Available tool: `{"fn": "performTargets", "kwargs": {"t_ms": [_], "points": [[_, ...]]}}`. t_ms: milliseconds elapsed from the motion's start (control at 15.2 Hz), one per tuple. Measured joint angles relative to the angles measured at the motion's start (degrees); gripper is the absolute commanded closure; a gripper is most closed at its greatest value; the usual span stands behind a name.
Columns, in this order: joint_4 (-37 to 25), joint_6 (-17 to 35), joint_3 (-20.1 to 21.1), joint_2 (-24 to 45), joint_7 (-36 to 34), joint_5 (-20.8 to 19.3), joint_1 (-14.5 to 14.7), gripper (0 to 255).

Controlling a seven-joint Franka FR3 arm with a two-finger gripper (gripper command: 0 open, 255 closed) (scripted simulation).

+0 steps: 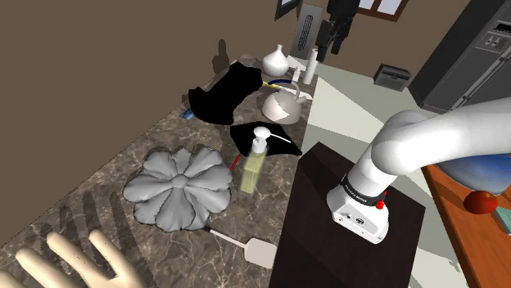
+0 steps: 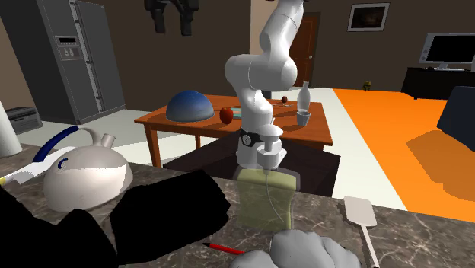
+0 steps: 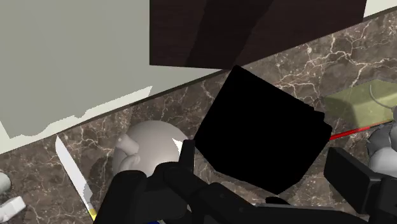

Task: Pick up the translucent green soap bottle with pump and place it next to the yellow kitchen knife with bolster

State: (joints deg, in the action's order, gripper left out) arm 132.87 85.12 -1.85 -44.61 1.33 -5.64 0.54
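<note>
Marble-patterned surface [image 1: 246, 214]. We note the green soap bottle [image 1: 254, 168] upright near its stand-side edge, just beside a grey flower-shaped piece [image 1: 176, 188]. Hand [image 3: 261, 162] released, fingers spread, well apart from the bottle.

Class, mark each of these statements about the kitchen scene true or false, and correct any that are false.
1. The soap bottle stands upright on the marble counter. True.
2. The gripper clasps the bottle. False: its fingers stand apart and hold nothing.
3. A red apple sits on the wooden table. True.
4. The white spatula lies on top of the kettle. False: it lies flat on the counter, beside the grey flower-shaped thing.
</note>
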Motion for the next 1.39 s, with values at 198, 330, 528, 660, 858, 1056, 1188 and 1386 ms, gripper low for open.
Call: {"fn": "performTargets", "kwargs": {"t_ms": [198,330,528,660,858,1056,1188,1386], "points": [[1.5,1.1,1.2,-0.8,-1.0,0.8,0.6,0],[4.6,3.5,3.2,-1.9,-2.7,2.1,1.7,0],[7.3,6.2,6.5,-2.7,-5.3,4.3,3.5,0],[9.5,8.8,8.8,-2.9,-7.1,5.8,4.8,0],[11.3,12.2,12.5,-2.2,-9.9,8.1,6.8,0],[13.5,15.8,16.5,-1.8,-12.9,10.4,9.0,0],[14.8,18.7,19.3,-0.8,-14.9,11.8,10.3,0],[15.9,23.3,23.4,1.7,-17.7,13.5,11.8,0]]}}
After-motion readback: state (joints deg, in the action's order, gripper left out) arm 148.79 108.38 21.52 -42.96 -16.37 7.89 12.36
